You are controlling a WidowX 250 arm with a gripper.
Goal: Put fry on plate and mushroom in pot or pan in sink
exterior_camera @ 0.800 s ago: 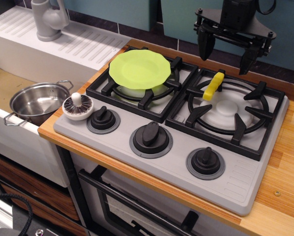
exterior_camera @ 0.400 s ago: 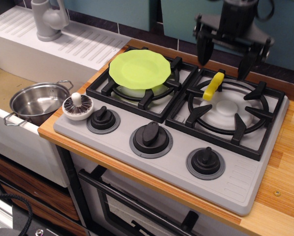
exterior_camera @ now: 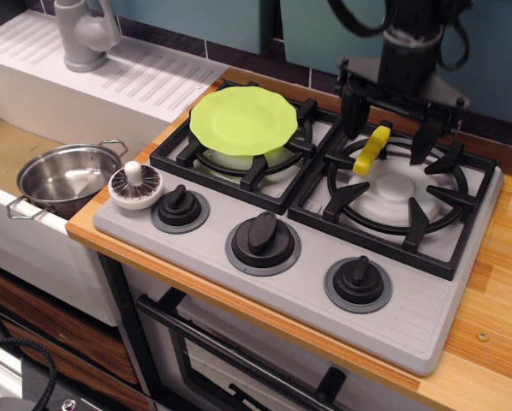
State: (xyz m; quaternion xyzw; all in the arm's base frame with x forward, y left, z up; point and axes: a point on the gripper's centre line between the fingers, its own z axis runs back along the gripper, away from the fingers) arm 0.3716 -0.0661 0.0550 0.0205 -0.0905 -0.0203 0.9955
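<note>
The yellow fry (exterior_camera: 372, 149) lies on the black grate of the right burner. My gripper (exterior_camera: 389, 128) is open and hangs just above it, one finger on each side of the fry's upper end. The lime-green plate (exterior_camera: 243, 120) rests on the left burner's grate. The mushroom (exterior_camera: 136, 185) sits cap-down, stem up, on the stove's front left corner. The steel pot (exterior_camera: 68, 178) stands empty in the sink (exterior_camera: 3, 150) to the left.
The grey stove top (exterior_camera: 410, 317) has three black knobs along its front. A grey tap (exterior_camera: 85, 34) stands on the ribbed white drainboard (exterior_camera: 145, 77). The wooden counter (exterior_camera: 496, 291) runs along the right. An oven door handle is below.
My gripper has come down from above the back of the right burner to straddle the fry's upper end. It stays open. Nothing else has moved.
</note>
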